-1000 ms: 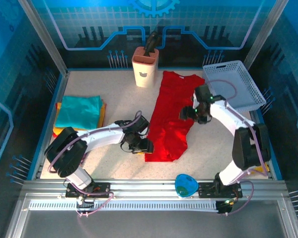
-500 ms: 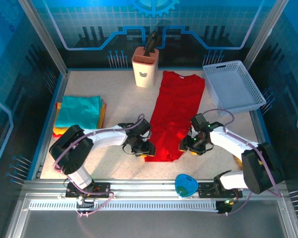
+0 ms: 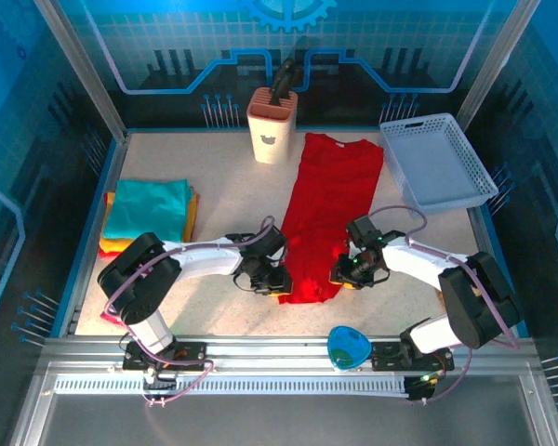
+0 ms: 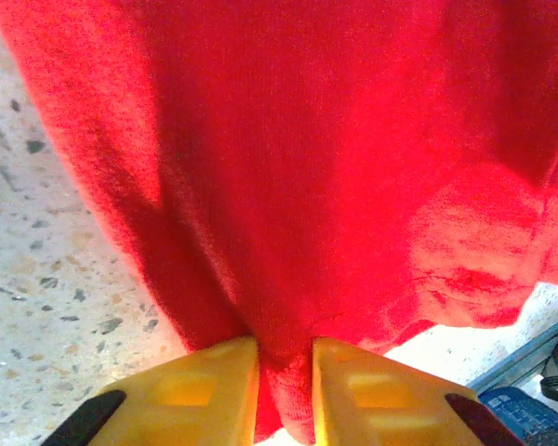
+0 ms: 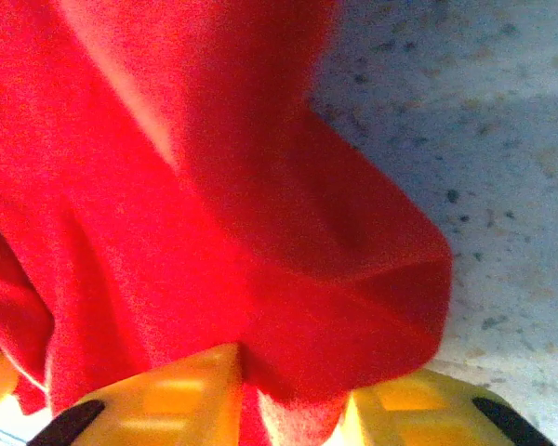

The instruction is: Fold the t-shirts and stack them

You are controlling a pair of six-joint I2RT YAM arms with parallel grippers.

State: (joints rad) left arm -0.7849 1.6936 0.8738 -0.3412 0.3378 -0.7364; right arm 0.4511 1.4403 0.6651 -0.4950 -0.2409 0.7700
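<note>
1. Top external view: a bright red short-sleeved cloth t-shirt (image 3: 333,209) lies folded into a long narrow strip down the middle of the speckled stone-look tabletop (image 3: 223,186). Its collar end is far from the arms and its hem end is near them.
2. The left gripper (image 3: 277,283) is down at the near left corner of the hem. The right gripper (image 3: 342,276) is at the near right corner, and both are low against the table.
3. Left wrist view: the left gripper (image 4: 284,367) has its yellow fingers (image 4: 200,390) drawn close together, with a fold of the red shirt (image 4: 335,167) nipped between them.
4. Right wrist view: the right gripper (image 5: 293,390) has closed its yellow fingers (image 5: 163,395) on a thicker bunch of the red cloth (image 5: 167,186), where the corner is doubled over.
5. A stack of folded cloth t-shirts (image 3: 147,214), teal on top with orange and yellow edges showing beneath, sits at the table's left side, well apart from the red one.
6. A pale plastic mesh basket (image 3: 432,163) stands at the far right, just beside the red shirt's shoulder. A peach holder (image 3: 272,130) with a dark handle stands near the collar.
</note>
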